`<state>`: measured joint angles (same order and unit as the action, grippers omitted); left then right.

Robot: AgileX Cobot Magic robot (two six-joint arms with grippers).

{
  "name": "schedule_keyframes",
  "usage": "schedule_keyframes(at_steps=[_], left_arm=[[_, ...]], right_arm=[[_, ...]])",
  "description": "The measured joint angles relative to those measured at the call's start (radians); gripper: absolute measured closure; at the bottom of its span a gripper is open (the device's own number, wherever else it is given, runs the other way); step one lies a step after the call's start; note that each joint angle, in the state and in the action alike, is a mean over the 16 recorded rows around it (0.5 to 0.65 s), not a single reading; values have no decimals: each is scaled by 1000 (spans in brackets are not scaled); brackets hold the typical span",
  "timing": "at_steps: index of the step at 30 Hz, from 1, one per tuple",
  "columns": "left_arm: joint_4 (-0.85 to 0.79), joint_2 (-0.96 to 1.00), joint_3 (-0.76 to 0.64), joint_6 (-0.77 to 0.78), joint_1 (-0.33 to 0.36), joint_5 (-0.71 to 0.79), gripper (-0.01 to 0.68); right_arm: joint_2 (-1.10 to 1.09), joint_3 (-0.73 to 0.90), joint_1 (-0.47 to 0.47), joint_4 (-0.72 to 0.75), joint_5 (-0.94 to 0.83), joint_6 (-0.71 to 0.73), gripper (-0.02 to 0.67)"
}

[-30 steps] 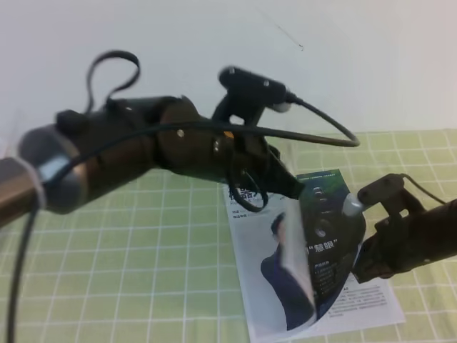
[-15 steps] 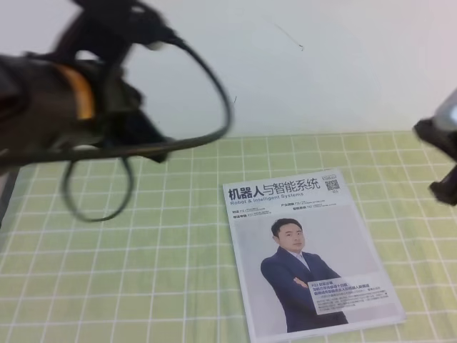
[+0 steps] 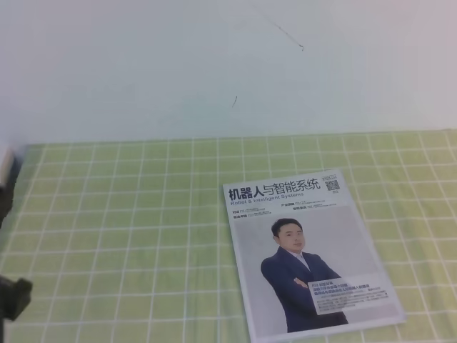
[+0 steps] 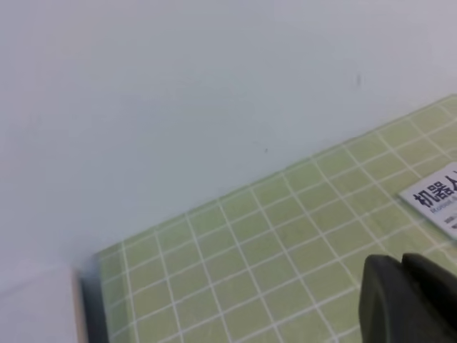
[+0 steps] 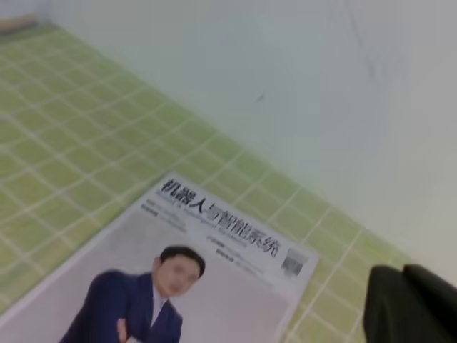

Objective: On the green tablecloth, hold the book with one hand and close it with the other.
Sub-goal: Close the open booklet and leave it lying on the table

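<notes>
The book (image 3: pixel 303 254) lies closed and flat on the green tablecloth (image 3: pixel 128 229), right of centre, its white cover with the man in a dark suit facing up. No gripper touches it. The left wrist view catches only the book's title corner (image 4: pixel 437 202) at the right edge, with my left gripper (image 4: pixel 404 259) low in the corner, fingers pressed together and holding nothing. From the right wrist view the cover (image 5: pixel 178 279) fills the lower left, and my right gripper (image 5: pixel 402 270) sits apart from it at bottom right, its fingers together.
A plain white wall (image 3: pixel 214 64) rises behind the cloth's far edge. A dark arm part (image 3: pixel 13 299) pokes in at the lower left edge of the exterior view. The cloth's left edge meets a dark strip and a white surface (image 4: pixel 36 307).
Both arms have pulled away from the book and the right one has left the exterior view. The raised page has dropped, and the book now lies closed with its cover up.
</notes>
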<state>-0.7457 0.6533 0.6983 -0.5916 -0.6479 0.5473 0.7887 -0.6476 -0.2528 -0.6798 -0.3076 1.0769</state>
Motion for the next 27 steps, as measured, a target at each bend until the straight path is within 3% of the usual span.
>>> schedule_keyframes(at_steps=[11, 20, 27], left_arm=[[-4, -317, -282, -23, 0, -119, 676], [-6, -379, -367, -26, 0, -135, 676], [-7, -380, -389, -27, 0, -136, 676]], right_arm=[[-290, 203, 0, 161, -209, -80, 652], [-419, 233, 0, 313, -451, -249, 652], [-437, 235, 0, 350, -519, -318, 652]])
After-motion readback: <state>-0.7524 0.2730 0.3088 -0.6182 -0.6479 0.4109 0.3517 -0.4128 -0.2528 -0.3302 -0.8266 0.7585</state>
